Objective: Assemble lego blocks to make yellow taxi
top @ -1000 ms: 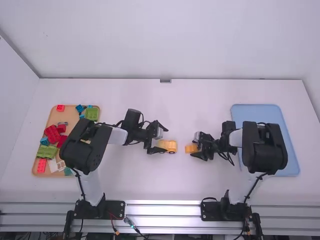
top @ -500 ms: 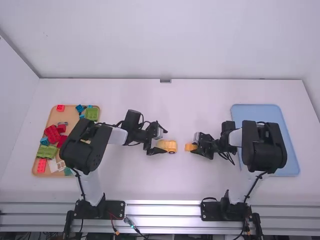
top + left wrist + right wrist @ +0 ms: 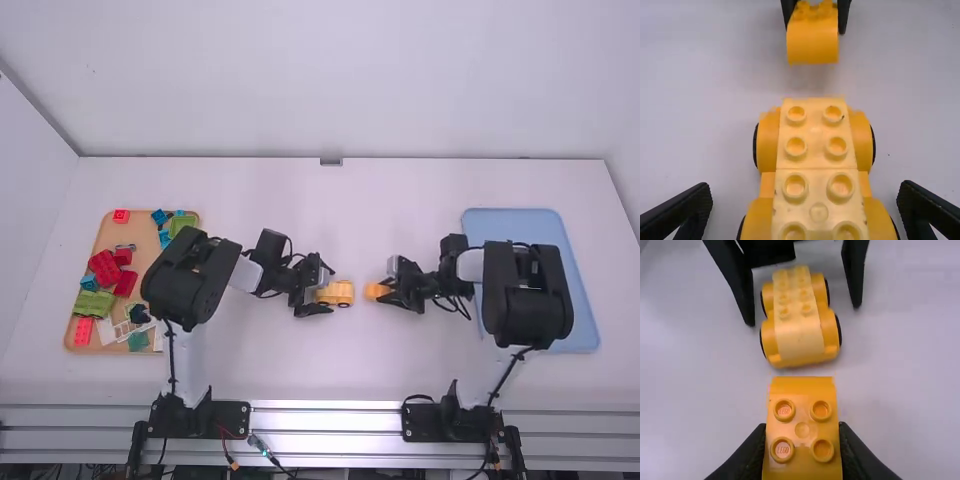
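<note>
Passable outside the left claw [image 3: 325,291], either side. Blocked between its fingertips by the chassis [image 3: 815,164], and ahead by the yellow block [image 3: 802,430].

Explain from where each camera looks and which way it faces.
High view: above and behind the robot, facing forward and down at the table; both arms show.
Left wrist view: on that wrist, facing the wheeled base; open left hand shows.
Right wrist view: on that wrist, facing the held block; right hand shows.
Both wrist views share base and block.

White links, bulky black joints, thin black cables.
</note>
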Controlling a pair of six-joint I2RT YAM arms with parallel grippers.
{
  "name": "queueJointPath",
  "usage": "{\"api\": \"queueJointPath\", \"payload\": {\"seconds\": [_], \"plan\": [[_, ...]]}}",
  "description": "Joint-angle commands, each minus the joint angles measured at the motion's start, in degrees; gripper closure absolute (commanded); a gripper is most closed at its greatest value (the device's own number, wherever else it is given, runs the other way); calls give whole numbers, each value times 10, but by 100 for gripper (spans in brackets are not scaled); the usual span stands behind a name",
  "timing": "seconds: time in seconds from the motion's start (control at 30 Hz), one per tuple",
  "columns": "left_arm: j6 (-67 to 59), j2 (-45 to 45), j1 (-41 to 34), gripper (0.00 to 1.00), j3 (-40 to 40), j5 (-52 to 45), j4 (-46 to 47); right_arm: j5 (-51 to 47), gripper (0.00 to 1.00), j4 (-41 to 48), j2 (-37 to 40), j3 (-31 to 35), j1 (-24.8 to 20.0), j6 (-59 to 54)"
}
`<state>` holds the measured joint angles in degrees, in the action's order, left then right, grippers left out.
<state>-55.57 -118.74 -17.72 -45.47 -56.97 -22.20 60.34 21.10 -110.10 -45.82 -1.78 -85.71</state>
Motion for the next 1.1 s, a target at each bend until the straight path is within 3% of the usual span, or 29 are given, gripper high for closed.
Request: {"api": "queueJointPath", "payload": {"seconds": [0.0, 0.03, 0.2, 0.4, 0.47, 0.7, 1.07], "plan": [[-8, -4, -7, 2, -10, -3, -3, 44, 86, 2, 15, -13, 14, -16], [-8, -4, -7, 3, -10, 2, -3, 46, 86, 2, 14, -14, 18, -16], [-8, -3, -6, 27, -10, 10, -1, 62, 87, 4, 15, -30, 51, -10], [-9, -4, -10, 34, -10, 11, 9, 54, 89, -82, 15, -30, 91, 104], [-9, -4, -10, 47, -9, 12, 9, 39, 89, -136, 15, -23, 113, 163], [-9, -4, -10, 63, -9, 12, 7, 14, 90, -192, 15, -5, 147, 227], [11, -3, -10, 64, -10, 25, 2, -2, 92, -193, 14, -2, 154, 238]]}}
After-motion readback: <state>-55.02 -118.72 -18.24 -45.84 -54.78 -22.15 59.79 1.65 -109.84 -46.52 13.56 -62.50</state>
